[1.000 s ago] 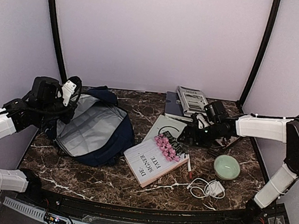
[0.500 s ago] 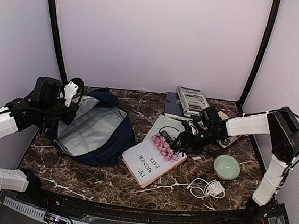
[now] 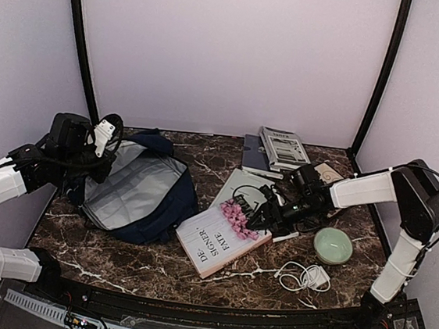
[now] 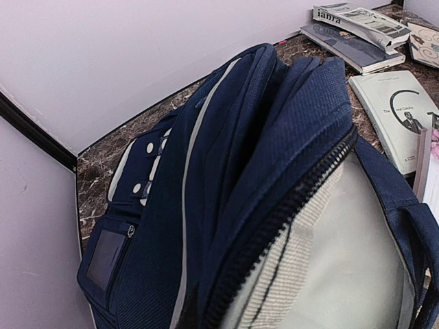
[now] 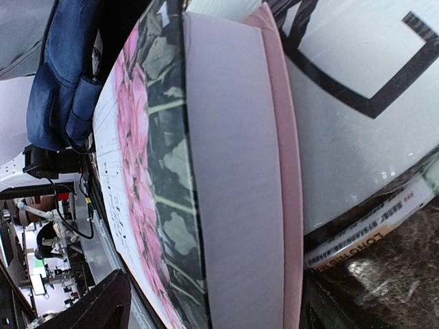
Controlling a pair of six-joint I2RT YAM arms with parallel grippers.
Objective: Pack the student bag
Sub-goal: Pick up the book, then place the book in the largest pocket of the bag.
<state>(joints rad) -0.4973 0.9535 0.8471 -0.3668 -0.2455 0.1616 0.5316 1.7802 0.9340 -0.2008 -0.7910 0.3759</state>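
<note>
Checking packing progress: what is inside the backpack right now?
Through the open backpack only light grey lining shows; no packed item is visible. The corners tucked under the blue fabric are hidden, so something could sit there unseen.

— Do the left claw (image 3: 101, 152)'s tips show?
— No. From above, they can't be made out against the student bag (image 4: 260, 171)'s rim. Its wrist view is mostly bag, cut off below and at the right. It's probably pinching the rim.
— And the right claw (image 3: 267, 217)?
— Only dark corners at its wrist view's bottom edge. The pink book (image 5: 233, 171) runs off that picture. From above, the back books (image 3: 280, 149)' titles are too small to read.
</note>
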